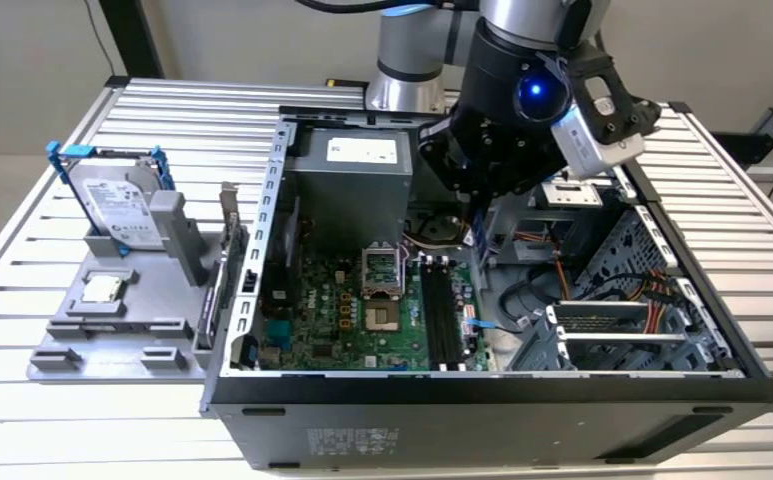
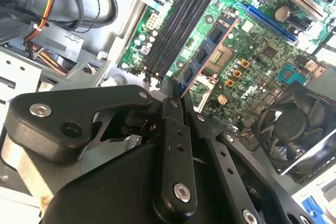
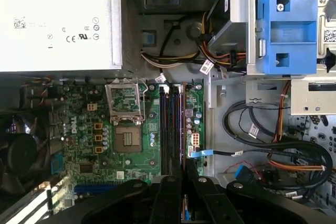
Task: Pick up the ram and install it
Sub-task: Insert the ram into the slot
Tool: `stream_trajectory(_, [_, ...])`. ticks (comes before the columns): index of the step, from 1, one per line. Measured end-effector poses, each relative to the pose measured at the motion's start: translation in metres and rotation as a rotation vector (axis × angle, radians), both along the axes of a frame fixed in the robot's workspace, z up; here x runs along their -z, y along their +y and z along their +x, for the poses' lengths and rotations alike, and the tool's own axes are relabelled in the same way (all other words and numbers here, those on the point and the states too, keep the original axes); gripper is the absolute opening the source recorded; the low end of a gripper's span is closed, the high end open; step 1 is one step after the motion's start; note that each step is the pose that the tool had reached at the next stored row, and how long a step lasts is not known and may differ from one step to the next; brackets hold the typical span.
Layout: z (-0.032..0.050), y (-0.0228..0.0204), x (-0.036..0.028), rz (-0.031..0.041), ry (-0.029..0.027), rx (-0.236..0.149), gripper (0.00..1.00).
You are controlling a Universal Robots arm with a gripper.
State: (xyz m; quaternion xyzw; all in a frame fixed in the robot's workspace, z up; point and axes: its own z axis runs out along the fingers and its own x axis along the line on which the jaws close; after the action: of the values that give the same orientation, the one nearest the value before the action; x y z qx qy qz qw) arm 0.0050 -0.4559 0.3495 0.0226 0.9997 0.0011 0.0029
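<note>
Now the ram is held edge-on in the closed gripper; its long axis is set parallel to the slots, just beside them.

Exterior view overlooks the open case; both wrist views look closely inside.

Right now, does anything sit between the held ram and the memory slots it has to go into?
Nothing visible does. The gripper holds the ram over the motherboard, beside the black memory slots. The slots look bare along their length, with no cable across them.
</note>
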Motion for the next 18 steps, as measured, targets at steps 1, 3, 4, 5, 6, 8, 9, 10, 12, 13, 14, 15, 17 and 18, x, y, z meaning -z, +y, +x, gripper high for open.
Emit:
stream_trajectory(1, [0.0, 0.0, 0.0004, 0.0, 0.0, 0.0, 0.0])
stream_trajectory(3, [0.0, 0.0, 0.0012, -0.0002, 0.0, 0.0, 0.0])
stream_trajectory(4, [0.0, 0.0, 0.0015, -0.0003, 0.0, 0.0, 0.0])
stream_trajectory(5, [0.0, 0.0, 0.0019, -0.0005, 0.0, 0.0, 0.0])
stream_trajectory(6, [0.0, 0.0, 0.0023, -0.0006, 0.0, 0.0, 0.0])
stream_trajectory(8, [0.0, 0.0, 0.0031, -0.0007, 0.0, 0.0, 0.0])
stream_trajectory(9, [0.0, 0.0, 0.0034, -0.0008, -0.0001, 0.0, 0.0])
stream_trajectory(10, [0.0, 0.0, 0.0038, -0.001, 0.0, 0.0, 0.0])
stream_trajectory(12, [0.0, 0.0, 0.0045, -0.0013, 0.0, 0.0, 0.0])
stream_trajectory(13, [0.0, 0.0, 0.0049, -0.0014, 0.0, 0.0, 0.0])
stream_trajectory(14, [0.0, 0.0, 0.0052, -0.0015, 0.0, 0.0, 0.0])
stream_trajectory(15, [0.0, 0.0, 0.0057, -0.0016, 0.0, 0.0, 0.0])
stream_trajectory(17, [0.0, 0.0, 0.0064, -0.0019, 0.0, 0.0, 0.0])
stream_trajectory(18, [0.0, 0.0, 0.0068, -0.002, 0.0, 0.0, 0.0])
